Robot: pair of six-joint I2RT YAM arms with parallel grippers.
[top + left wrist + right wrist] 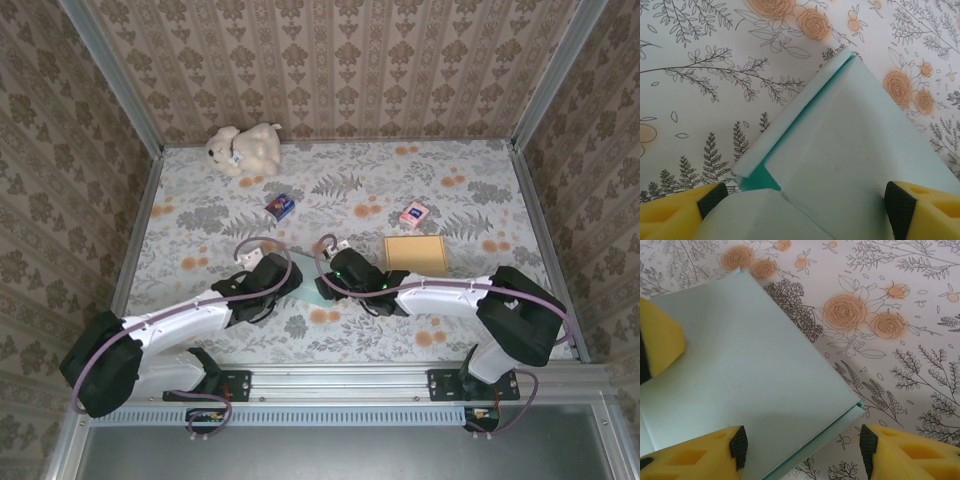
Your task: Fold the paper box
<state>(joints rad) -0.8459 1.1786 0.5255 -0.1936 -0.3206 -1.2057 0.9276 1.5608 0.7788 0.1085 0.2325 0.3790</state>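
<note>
I have the paper box (855,150) on the bench (200,200), near the front, between the left end effector (805,202) and right end effector (802,442). Behind it lie the left carton (281,206) and right carton (414,213); a flat card (415,254) sits before the latter, a plush toy (243,148) far back-left.

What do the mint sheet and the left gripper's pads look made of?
Mint sheet: thin matte paper or light card, going by its crisp creases and curled flap. Left gripper pads: black, matte, probably rubber, set in yellow plastic-looking fingers.
</note>
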